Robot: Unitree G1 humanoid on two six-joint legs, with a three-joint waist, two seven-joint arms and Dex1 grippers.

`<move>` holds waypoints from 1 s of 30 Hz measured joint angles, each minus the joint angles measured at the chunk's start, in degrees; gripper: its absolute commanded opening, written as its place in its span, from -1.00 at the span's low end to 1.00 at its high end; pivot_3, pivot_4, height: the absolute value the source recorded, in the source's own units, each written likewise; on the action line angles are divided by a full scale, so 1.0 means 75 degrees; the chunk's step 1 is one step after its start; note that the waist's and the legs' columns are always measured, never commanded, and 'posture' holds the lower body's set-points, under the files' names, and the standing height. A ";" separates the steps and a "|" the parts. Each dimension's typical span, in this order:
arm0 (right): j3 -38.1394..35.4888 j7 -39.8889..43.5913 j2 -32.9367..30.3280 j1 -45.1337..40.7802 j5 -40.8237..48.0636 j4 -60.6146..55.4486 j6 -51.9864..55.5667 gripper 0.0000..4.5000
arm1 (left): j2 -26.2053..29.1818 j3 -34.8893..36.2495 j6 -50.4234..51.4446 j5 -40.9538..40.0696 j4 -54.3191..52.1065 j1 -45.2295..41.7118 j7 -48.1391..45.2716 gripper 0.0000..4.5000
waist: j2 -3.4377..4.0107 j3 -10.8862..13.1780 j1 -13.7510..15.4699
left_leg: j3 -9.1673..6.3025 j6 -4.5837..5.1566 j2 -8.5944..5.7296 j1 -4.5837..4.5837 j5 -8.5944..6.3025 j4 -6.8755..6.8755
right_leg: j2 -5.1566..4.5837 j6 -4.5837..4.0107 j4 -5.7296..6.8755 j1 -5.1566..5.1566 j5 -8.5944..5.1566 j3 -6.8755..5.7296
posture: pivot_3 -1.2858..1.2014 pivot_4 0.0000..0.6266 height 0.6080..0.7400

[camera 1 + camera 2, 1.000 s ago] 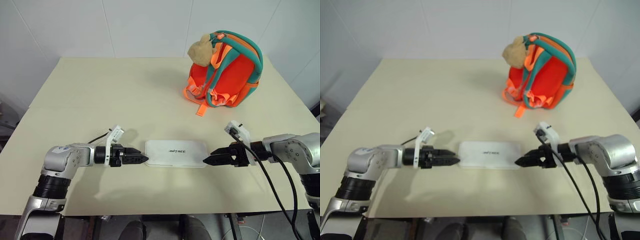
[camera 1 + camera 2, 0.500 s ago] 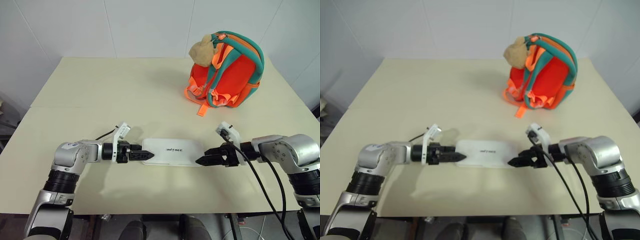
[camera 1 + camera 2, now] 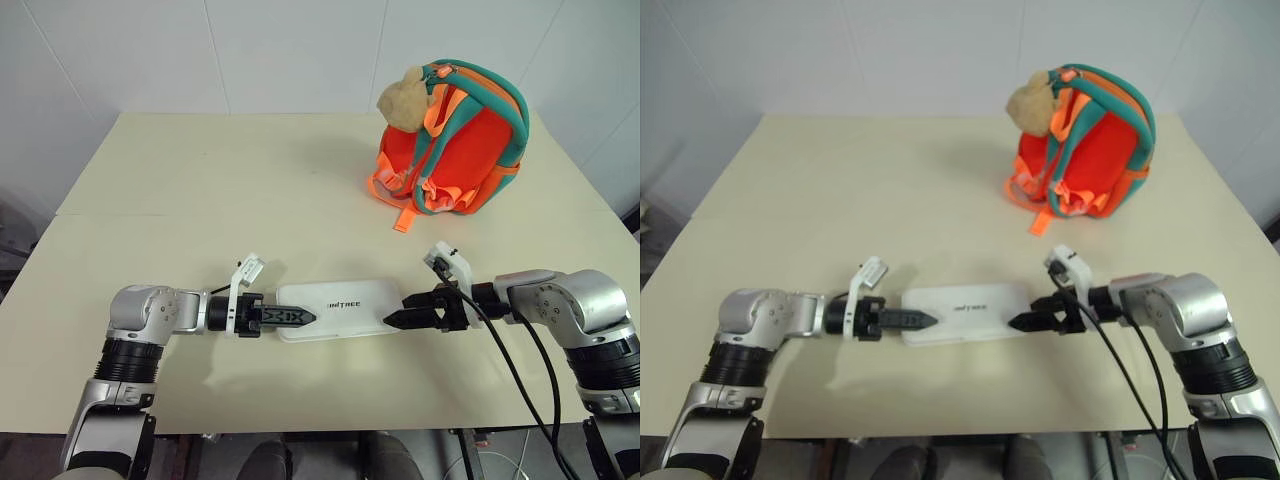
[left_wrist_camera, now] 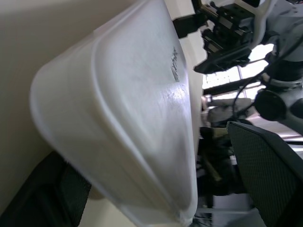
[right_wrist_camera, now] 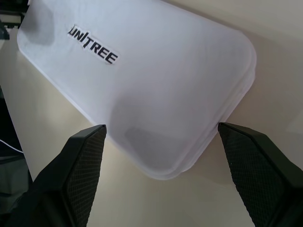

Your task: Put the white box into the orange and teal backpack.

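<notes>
White box (image 3: 334, 308) lies flat at table's 6 o'clock, backpack (image 3: 452, 138) at 1 o'clock; left gripper (image 3: 291, 317) and right gripper (image 3: 396, 319), both spread wide, straddle its ends: close evenly, then lift level.

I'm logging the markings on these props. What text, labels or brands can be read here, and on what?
"UNITREE": dark capitals on the top of the white box.
The orange and teal backpack: no readable text.
</notes>
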 measured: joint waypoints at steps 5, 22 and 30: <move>0.0000 -0.0008 0.0001 0.0065 0.0004 -0.0009 -0.0046 1.00 | -0.0096 0.0123 0.0017 -0.0004 0.0347 -0.0210 0.0071 0.97 | 0.0000 0.0000 0.0000 | -0.0001 -0.0001 0.0000 0.0001 0.0001 0.0002 | 0.0000 0.0000 0.0005 0.0000 0.0000 0.0000 | 0.03 -0.52 1.00; -0.0075 -0.0069 0.0041 0.0102 0.0000 0.0088 -0.0315 1.00 | -0.0180 0.0541 0.0306 -0.0274 0.0545 -0.0336 0.0097 -0.42 | -0.0001 0.0000 -0.0013 | 0.0002 -0.0013 0.0000 0.0000 0.0005 -0.0001 | 0.0000 0.0001 0.0002 -0.0003 0.0001 0.0001 | 0.03 -0.52 1.00; -0.1121 -0.0631 0.0094 -0.1552 -0.1181 0.2546 -0.3290 1.00 | 0.0444 0.1472 0.0388 -0.0766 0.0195 -0.0028 0.0005 -0.42 | 0.0000 0.0002 -0.0030 | 0.0018 -0.0023 0.0003 0.0002 0.0010 -0.0022 | 0.0001 0.0001 -0.0003 -0.0014 0.0001 0.0006 | 0.03 -0.52 1.00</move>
